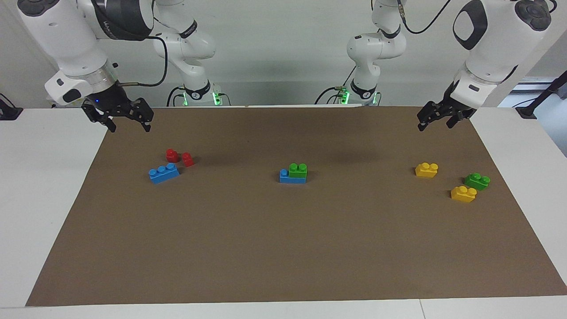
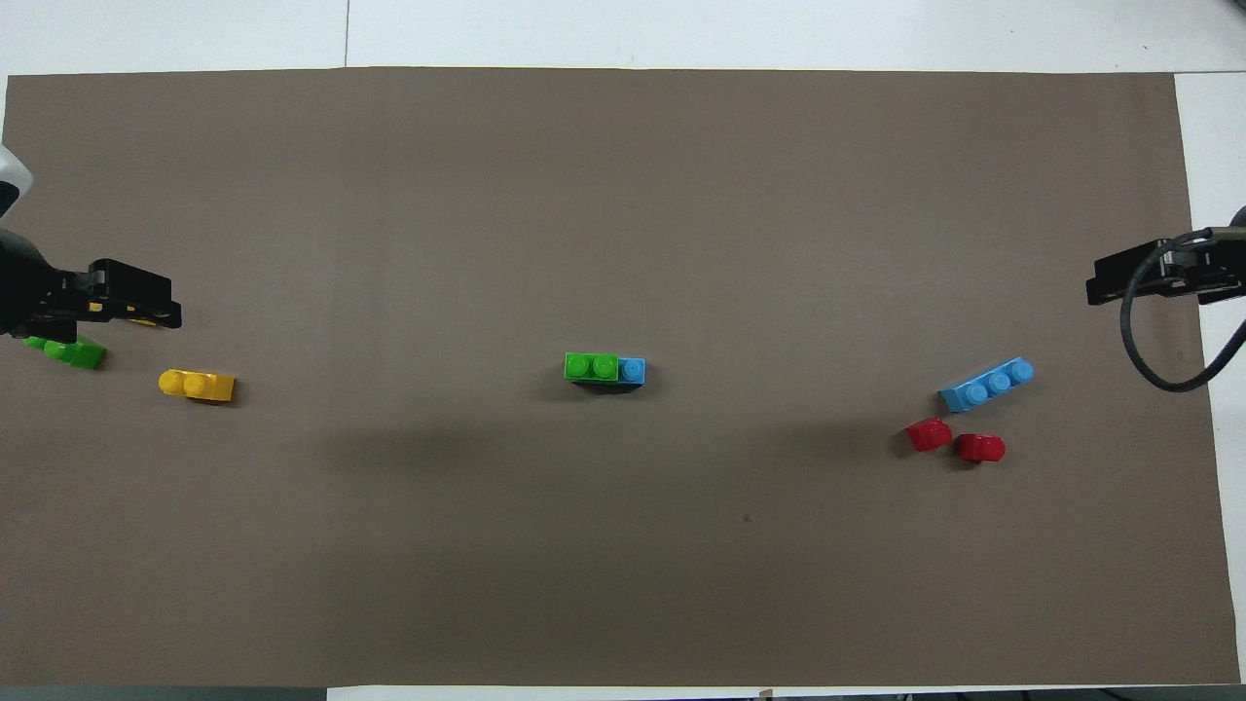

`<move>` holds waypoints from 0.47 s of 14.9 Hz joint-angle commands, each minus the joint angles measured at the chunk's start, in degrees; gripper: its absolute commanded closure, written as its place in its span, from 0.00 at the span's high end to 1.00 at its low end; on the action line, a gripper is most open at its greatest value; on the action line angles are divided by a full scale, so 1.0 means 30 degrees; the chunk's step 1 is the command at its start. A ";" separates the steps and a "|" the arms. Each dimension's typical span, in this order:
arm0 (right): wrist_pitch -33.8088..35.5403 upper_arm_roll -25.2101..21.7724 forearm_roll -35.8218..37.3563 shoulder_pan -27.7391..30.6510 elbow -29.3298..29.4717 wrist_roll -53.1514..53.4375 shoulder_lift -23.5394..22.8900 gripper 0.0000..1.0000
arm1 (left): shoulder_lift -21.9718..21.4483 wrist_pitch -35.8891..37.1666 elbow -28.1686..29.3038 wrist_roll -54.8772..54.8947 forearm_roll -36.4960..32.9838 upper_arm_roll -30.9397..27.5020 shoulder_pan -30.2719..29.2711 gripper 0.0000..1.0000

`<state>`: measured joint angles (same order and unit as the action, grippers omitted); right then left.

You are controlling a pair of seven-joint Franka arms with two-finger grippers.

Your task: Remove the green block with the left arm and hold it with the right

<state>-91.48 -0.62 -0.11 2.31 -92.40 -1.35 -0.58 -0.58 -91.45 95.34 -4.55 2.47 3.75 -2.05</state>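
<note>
The green block (image 1: 298, 170) (image 2: 591, 366), a two-stud brick, is stacked on a blue brick (image 1: 287, 177) (image 2: 634, 370) in the middle of the brown mat. My left gripper (image 1: 434, 127) (image 2: 146, 297) hangs open and empty over the mat, at the left arm's end of the table. My right gripper (image 1: 128, 128) (image 2: 1119, 280) hangs open and empty over the mat at the right arm's end. Both are well apart from the stack.
Toward the left arm's end lie a second green brick (image 1: 477, 181) and two yellow bricks (image 1: 426, 169) (image 1: 463, 194). Toward the right arm's end lie a blue three-stud brick (image 1: 164, 173) and two red pieces (image 1: 172, 155) (image 1: 188, 159). White table borders the mat (image 1: 283, 248).
</note>
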 commanded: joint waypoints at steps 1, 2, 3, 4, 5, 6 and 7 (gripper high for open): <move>-0.0907 0.0206 -0.0225 0.0111 -0.0635 0.1375 0.0312 0.99 | 0.0251 -0.0191 -0.0314 -0.0037 -0.0324 0.0127 -0.0021 1.00; -0.1581 0.0265 -0.0225 -0.0152 -0.0868 0.3012 0.0283 0.99 | 0.0251 -0.0220 -0.0285 -0.0096 -0.0324 0.0157 0.0008 1.00; -0.1878 0.0266 -0.0226 -0.0561 -0.0986 0.4421 0.0166 0.98 | 0.0222 -0.0250 -0.0255 -0.0415 -0.0324 0.0186 0.0008 1.00; -0.2026 0.0266 -0.0342 -0.1000 -0.0958 0.5943 -0.0125 0.98 | 0.0221 -0.0337 -0.0197 -0.0796 -0.0324 0.0186 0.0037 1.00; -0.2347 0.0266 -0.0604 -0.1410 -0.0958 0.7959 -0.0418 0.98 | 0.0163 -0.0483 -0.0052 -0.1350 -0.0324 0.0186 0.0328 1.00; -0.2524 0.0266 -0.1331 -0.1791 -0.0958 1.0358 -0.0682 0.97 | 0.0105 -0.0600 0.0095 -0.2139 -0.0295 0.0186 0.0563 1.00; -0.2584 0.0266 -0.2499 -0.1940 -0.0958 1.2905 -0.0974 0.97 | 0.0075 -0.0717 0.0154 -0.3191 -0.0265 0.0215 0.0768 1.00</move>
<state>-97.68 0.06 -3.25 -2.56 -94.66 25.67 -2.08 -0.51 -92.21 95.43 -8.86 2.47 4.31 -1.45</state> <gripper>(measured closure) 0.000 0.000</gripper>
